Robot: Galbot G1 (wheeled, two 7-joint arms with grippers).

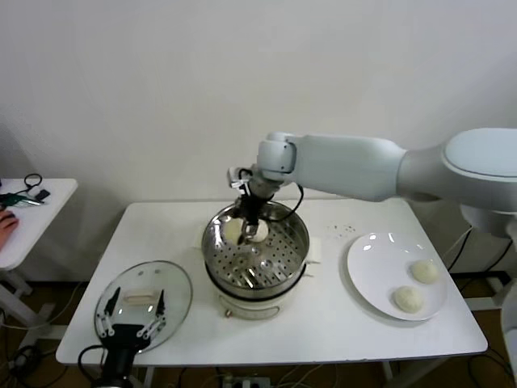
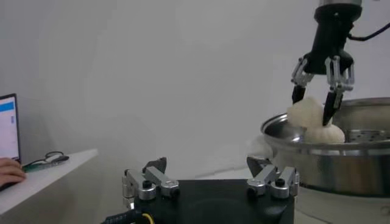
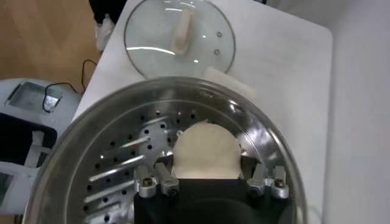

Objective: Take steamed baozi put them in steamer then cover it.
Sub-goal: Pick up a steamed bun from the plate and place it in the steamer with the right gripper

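My right gripper (image 1: 251,225) reaches down into the steamer (image 1: 297,244), shut on a cream-white baozi (image 3: 205,151) just above the perforated tray (image 3: 116,176). In the left wrist view the held baozi (image 2: 306,112) sits between the fingers, and a second one (image 2: 327,134) lies beside it inside the steamer (image 2: 341,164). Two more baozi (image 1: 425,271) (image 1: 408,299) rest on the white plate (image 1: 367,271). The glass cover (image 1: 174,291) lies flat on the table at front left. My left gripper (image 1: 133,325) hovers open at the cover's near edge, holding nothing.
A second white table (image 1: 36,214) stands at the far left with cables and a person's hand (image 1: 6,220) on it. The white wall runs behind the work table. A few dark crumbs (image 1: 343,229) dot the table behind the plate.
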